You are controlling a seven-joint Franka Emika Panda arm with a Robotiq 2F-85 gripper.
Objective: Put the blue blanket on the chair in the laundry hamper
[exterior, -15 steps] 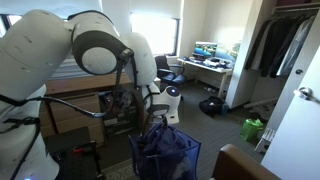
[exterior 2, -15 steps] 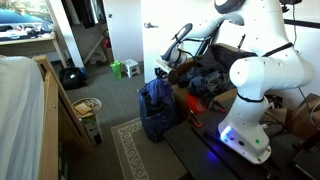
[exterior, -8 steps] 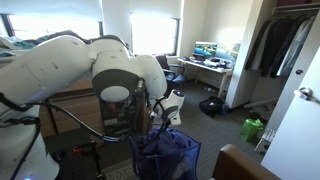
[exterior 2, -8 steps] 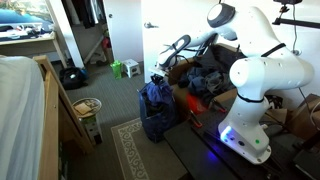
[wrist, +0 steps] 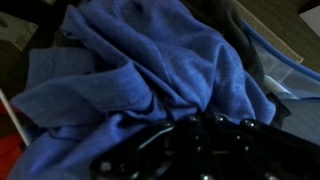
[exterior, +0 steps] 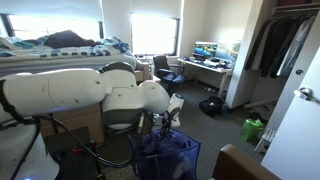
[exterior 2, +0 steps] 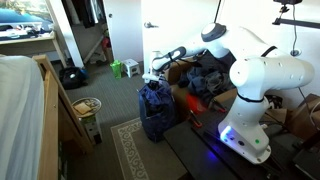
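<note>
Where one hamper [exterior 2: 152,124] stands, one blanket [wrist: 150,70].

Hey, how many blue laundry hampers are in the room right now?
1. The blue mesh laundry hamper stands on the floor just below the gripper, with the blue blanket in it. Both exterior views show it; another could be hidden behind the robot arm.

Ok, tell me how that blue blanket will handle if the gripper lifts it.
Probably floppy: the blue blanket lies in soft folds in the wrist view, so it should drape rather than lift as one piece. It looks thin, so it is likely light. Heaped in the hamper, it may drag on the rim.
</note>
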